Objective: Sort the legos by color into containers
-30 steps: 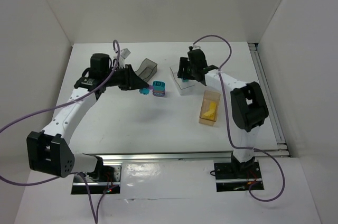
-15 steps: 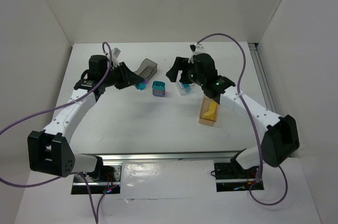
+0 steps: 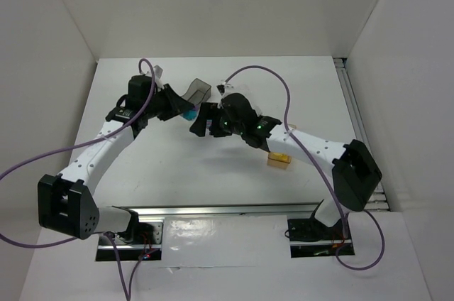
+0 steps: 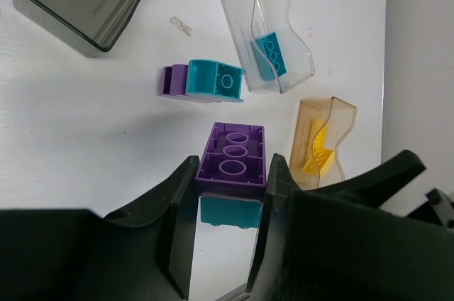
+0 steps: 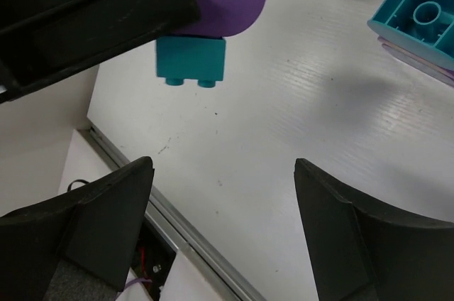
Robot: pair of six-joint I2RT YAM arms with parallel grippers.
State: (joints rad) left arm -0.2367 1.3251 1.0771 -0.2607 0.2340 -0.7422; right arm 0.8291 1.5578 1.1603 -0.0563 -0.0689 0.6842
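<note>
My left gripper (image 4: 230, 173) is shut on a purple lego (image 4: 233, 159) with a teal lego (image 4: 230, 212) stuck to it, held above the table. In the top view this left gripper (image 3: 186, 111) hangs beside the dark grey container (image 3: 197, 90). My right gripper (image 5: 220, 173) is open and empty, just right of the held pair (image 5: 191, 61). On the table lies another teal lego (image 4: 216, 81) joined to a purple one (image 4: 172, 81). The clear container (image 4: 266, 24) holds a teal lego (image 4: 272, 52). The amber container (image 4: 323, 141) holds yellow ones.
The right arm (image 3: 305, 139) stretches across the table's middle and hides the clear container from the top camera. The amber container (image 3: 279, 160) peeks out beneath it. A metal rail (image 5: 198, 244) runs along the table's near edge.
The right arm swung left from the clear container to just beside the left gripper, and its jaws opened. The left gripper drew back slightly towards the grey container with its legos.
</note>
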